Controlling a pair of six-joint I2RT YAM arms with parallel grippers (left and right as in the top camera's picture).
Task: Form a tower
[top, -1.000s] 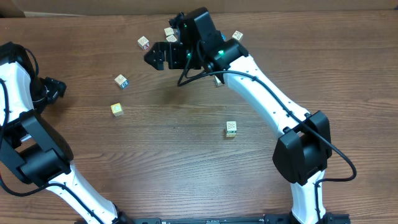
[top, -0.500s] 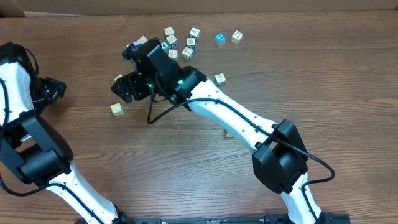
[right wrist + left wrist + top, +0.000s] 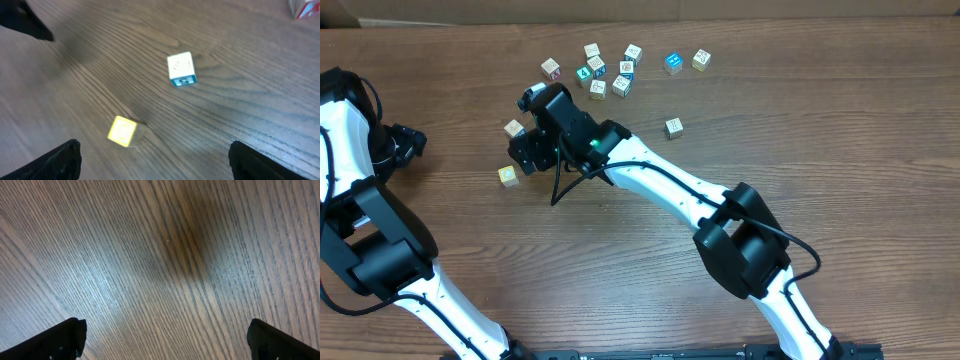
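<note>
No tower shows in any view; only single loose cubes lie on the wooden table (image 3: 820, 120). My right gripper (image 3: 522, 155) is stretched to the left part of the table, open and empty, hovering between a yellow-faced cube (image 3: 507, 176) and a white cube with blue print (image 3: 514, 128). In the right wrist view the yellow cube (image 3: 122, 131) lies just ahead of the right gripper (image 3: 155, 165), and the white-and-blue cube (image 3: 181, 69) lies farther off. My left gripper (image 3: 165, 342) is wide open over bare wood.
Several printed cubes (image 3: 605, 68) are scattered at the back, with a blue one (image 3: 672, 63) and a lone cube (image 3: 673, 127) to the right. The right arm (image 3: 660, 185) crosses the table's middle. The left arm (image 3: 360, 150) stands at the left edge.
The right arm has swung left and toward the front, from the back cluster to the two cubes on the left. The left arm has not moved.
</note>
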